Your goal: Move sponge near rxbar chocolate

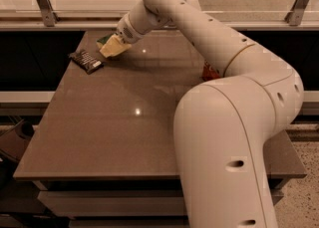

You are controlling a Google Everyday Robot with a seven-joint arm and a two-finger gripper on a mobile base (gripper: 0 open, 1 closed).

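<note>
The sponge, pale yellow foam with a dark green top, is at the far left of the brown table, tilted, at the tip of my gripper. The gripper reaches in from the right at the end of the long white arm and is on the sponge. The rxbar chocolate, a small flat dark wrapped bar, lies on the table just left of and a little nearer than the sponge, a short gap apart.
A red can shows partly behind my arm at the right side of the table. A glass rail with metal posts runs along the far edge. My large white arm covers the right half of the view.
</note>
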